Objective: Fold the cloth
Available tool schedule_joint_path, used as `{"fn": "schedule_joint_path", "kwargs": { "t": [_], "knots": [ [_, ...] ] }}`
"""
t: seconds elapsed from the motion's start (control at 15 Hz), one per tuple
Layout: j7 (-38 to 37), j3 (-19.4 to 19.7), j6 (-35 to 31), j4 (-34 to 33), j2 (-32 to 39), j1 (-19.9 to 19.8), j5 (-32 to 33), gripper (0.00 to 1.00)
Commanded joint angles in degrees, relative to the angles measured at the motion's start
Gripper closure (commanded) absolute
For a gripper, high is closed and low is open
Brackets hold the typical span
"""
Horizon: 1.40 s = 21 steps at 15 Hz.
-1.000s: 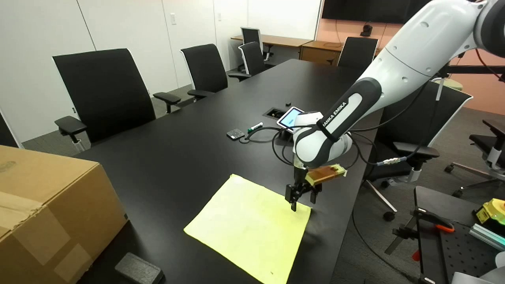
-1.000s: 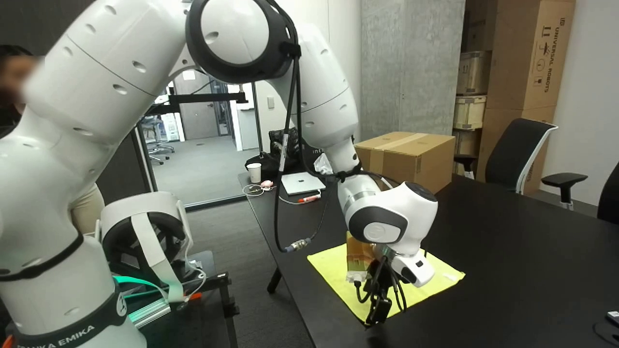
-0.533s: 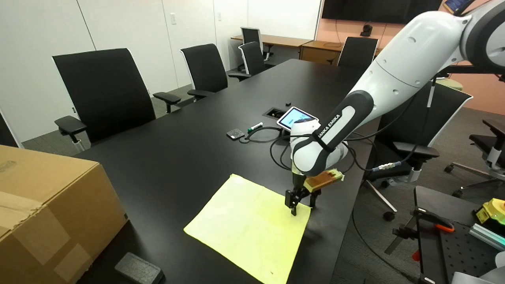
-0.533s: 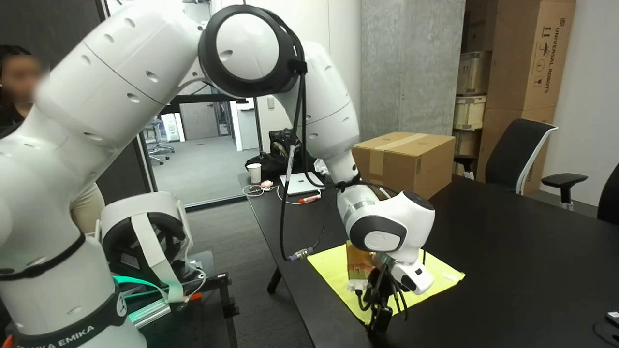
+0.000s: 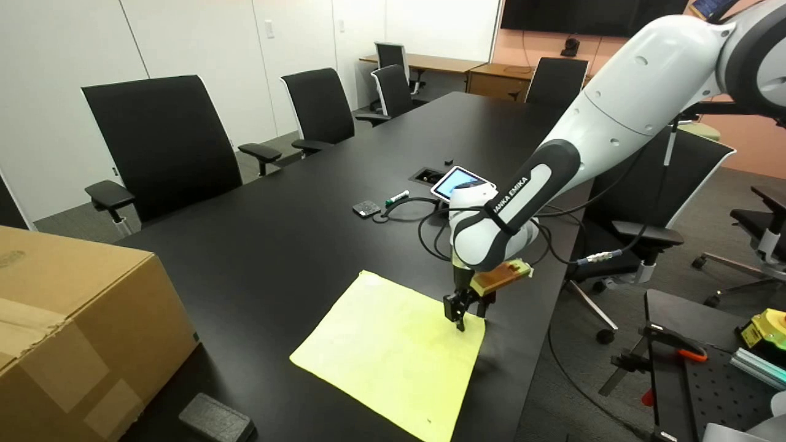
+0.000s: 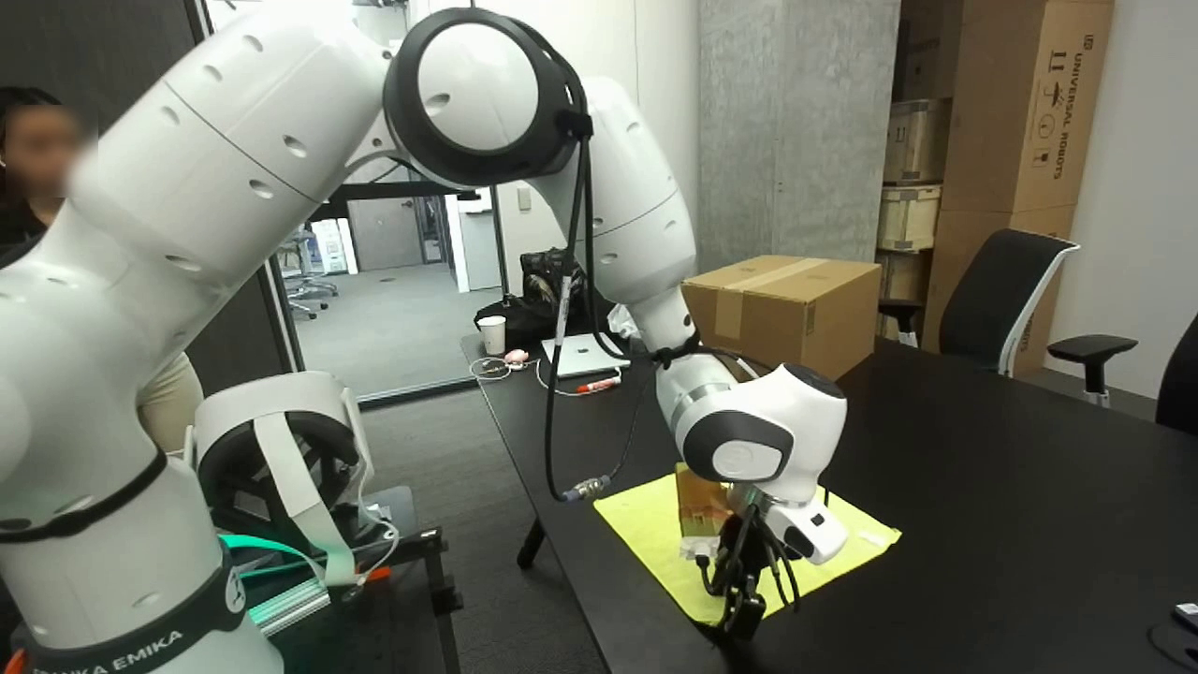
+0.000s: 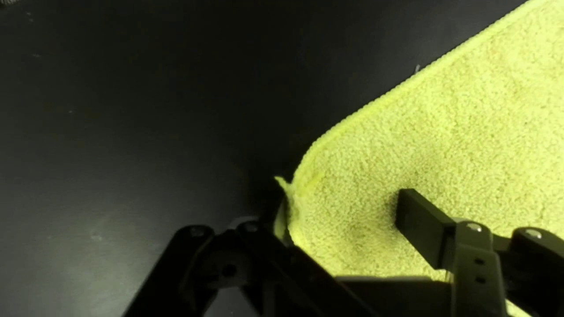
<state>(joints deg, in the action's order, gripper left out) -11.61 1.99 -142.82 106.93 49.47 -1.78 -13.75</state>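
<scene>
- Gripper (image 7: 344, 222): down at a corner of the cloth (image 5: 381, 350), fingers (image 7: 423, 224) apart, a strip of fabric lying between them. Nothing clamped that you can see.
- Wrist view: the finger on the right stands over the fabric, inside the edge; the one on the left sits right at the edge, seemingly touching. Too dark to tell whether its tip is tucked under.
- Cloth lies spread on the table (image 5: 264, 264), no fold made. In an exterior view you have the gripper at its right corner.
- Step in hand, as I read it: the first grasp. Folding proper has yet to start.
- Next: bring the fingers together while low, so the edge bunches between them; check the wrist view for a true pinch before you lift.
- Then a low carry to the left, toward the opposite corner, should lay a diagonal fold.
- Watch for: soft, thin stuff, likely. A shallow bite may slip off; a quick pull could drag the whole piece.
- Further out: dark block (image 5: 216, 418) near left, cardboard box (image 5: 92, 344) left, tablet (image 5: 455, 182) on the far side. All apart from the cloth; your leftward carry should have room.
</scene>
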Motion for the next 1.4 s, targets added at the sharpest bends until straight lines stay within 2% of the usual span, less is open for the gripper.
{"fn": "schedule_joint_path", "kwargs": {
  "t": [0.0,0.33,0.47,0.53,0.6,0.67,0.8,0.93,1.0,1.33],
  "knots": [
    [-1.2,0.5,3.0,-2.5,1.2,0.2,1.0,0.51],
    [-0.5,0.3,5.8,-2.8,0.3,-0.3,1.0,0.57],
    [-0.4,0.5,6.1,-2.6,0.0,-0.2,1.2,0.64],
    [-0.3,0.6,6.0,-2.3,-0.3,-0.2,1.2,0.82],
    [-0.3,0.7,6.1,-2.2,-0.5,-0.2,1.3,0.86],
    [-0.2,0.7,6.1,-2.3,-0.4,-0.2,1.4,0.84],
    [0.4,0.4,6.6,-2.3,-0.5,-0.5,1.3,0.95],
    [0.8,0.3,6.8,-2.0,-0.8,-0.6,1.3,0.96],
    [1.1,0.3,6.6,-1.7,-1.1,-0.7,1.3,0.92],
    [3.8,0.1,6.0,-0.4,-3.2,-1.2,1.7,0.9]
  ]
}}
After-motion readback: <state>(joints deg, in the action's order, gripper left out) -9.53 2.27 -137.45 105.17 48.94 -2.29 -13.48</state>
